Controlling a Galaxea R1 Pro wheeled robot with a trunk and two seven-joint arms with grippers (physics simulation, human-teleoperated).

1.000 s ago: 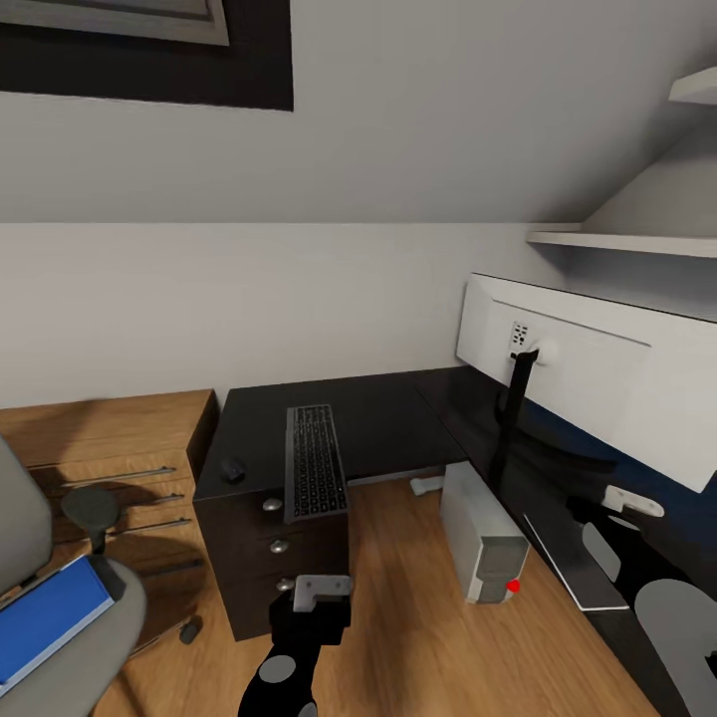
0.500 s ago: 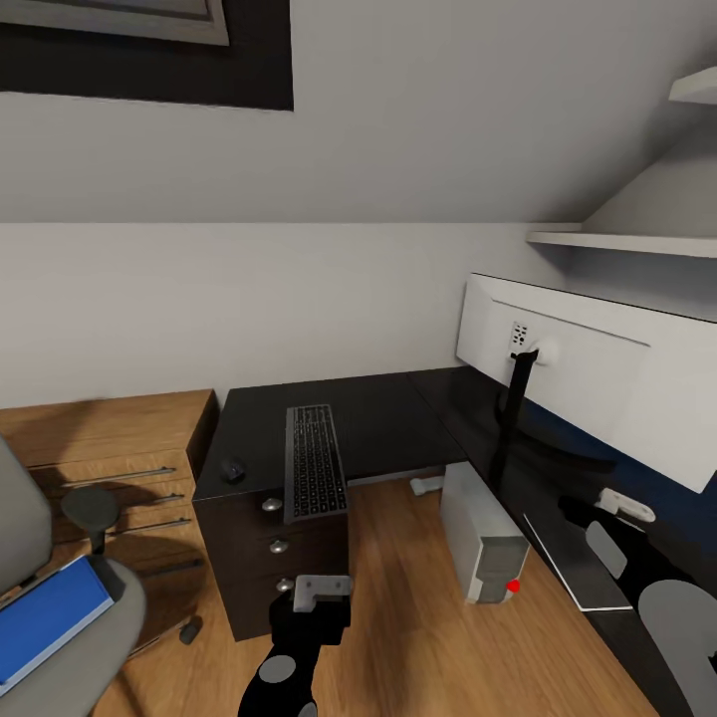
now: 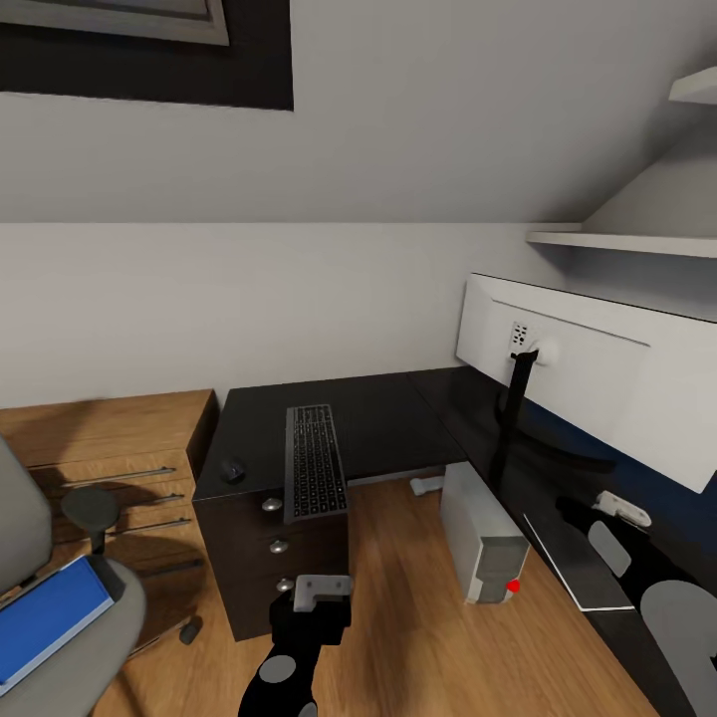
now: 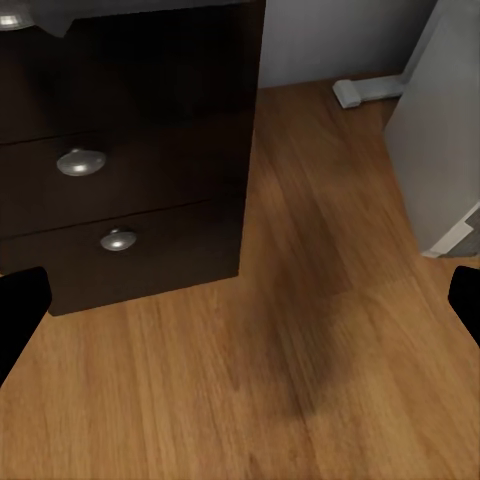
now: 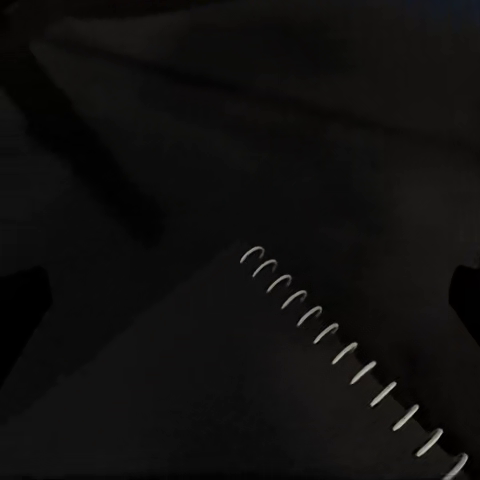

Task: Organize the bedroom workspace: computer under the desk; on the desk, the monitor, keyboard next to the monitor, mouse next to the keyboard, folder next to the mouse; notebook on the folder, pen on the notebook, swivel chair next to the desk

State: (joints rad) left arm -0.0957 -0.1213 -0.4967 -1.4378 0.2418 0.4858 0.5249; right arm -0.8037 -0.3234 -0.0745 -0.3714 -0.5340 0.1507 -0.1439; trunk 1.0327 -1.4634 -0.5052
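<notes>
The black desk [image 3: 388,418] carries the keyboard [image 3: 316,473] and, left of it, the small black mouse [image 3: 232,468]. On the desk's right wing stands the monitor [image 3: 597,373], its white back facing me. The grey computer [image 3: 483,533] sits on the floor under the desk. A dark notebook [image 3: 583,563] lies below the monitor, and its spiral binding [image 5: 340,350] shows close up. My right gripper [image 3: 622,508] hovers open just above it. My left gripper [image 3: 321,590] hangs open over the floor in front of the drawers [image 4: 80,160]. The blue folder [image 3: 45,617] rests on the swivel chair [image 3: 90,647]. The pen is out of view.
A light wooden drawer unit [image 3: 110,448] stands left of the desk, behind the chair. White wall shelves [image 3: 617,239] hang above the monitor. Wooden floor [image 4: 300,350] lies between the drawers and the computer case [image 4: 440,120].
My right gripper has crept slightly left and lower over the notebook. The left arm and the things on the desk have stayed put.
</notes>
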